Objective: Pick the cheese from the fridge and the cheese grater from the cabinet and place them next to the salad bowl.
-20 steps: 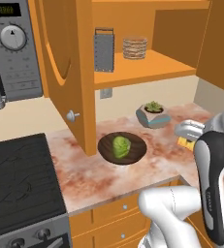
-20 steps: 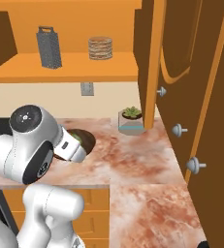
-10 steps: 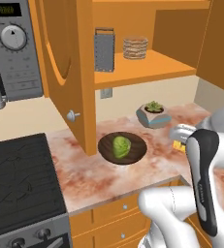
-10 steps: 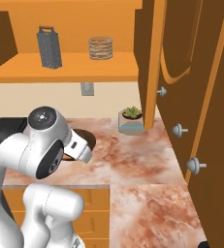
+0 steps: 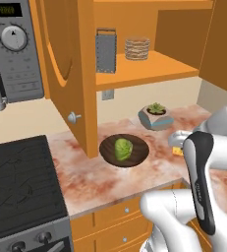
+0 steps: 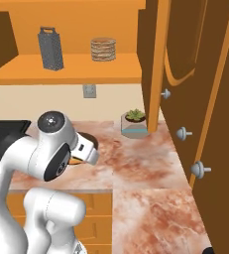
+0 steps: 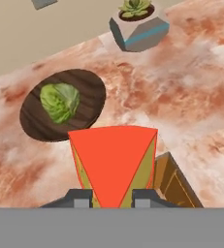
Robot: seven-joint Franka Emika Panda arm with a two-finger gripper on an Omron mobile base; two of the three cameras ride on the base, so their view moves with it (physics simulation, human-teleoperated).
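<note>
Far left in the left base view: grey microwave [image 5: 12,49] with a round dial, and below it a black stovetop [image 5: 21,192]. Next along, the orange wooden wall cabinet [image 5: 68,74] with its arched door swung open, small round silver knob [image 5: 74,117] low on the door edge. On the cabinet shelf, an upright grey metal box grater [image 5: 105,50] with perforated faces and a thin loop handle, and just right of it a round tan woven basket [image 5: 137,48], the two apart. Below, on the mottled pink marble counter [image 5: 100,177], a shallow round dark brown salad bowl [image 5: 124,150] holding a green leafy head. Behind and right of the bowl, a grey-teal angular pot with a succulent [image 5: 156,116], near the wall and not touching the bowl. Farther right, the white arm's two-finger gripper [image 7: 112,197], clenched on a small orange-red cheese wedge with yellowish sides [image 7: 113,162]; a sliver of that cheese [image 5: 177,152] visible beside the arm in the left base view, to the right of the bowl. In the hand view, wedge held over the counter, nearer the camera than the bowl rim, bowl [image 7: 62,104] at upper left and pot [image 7: 138,26] at top. Whether the cheese touches the counter: cannot tell.
</note>
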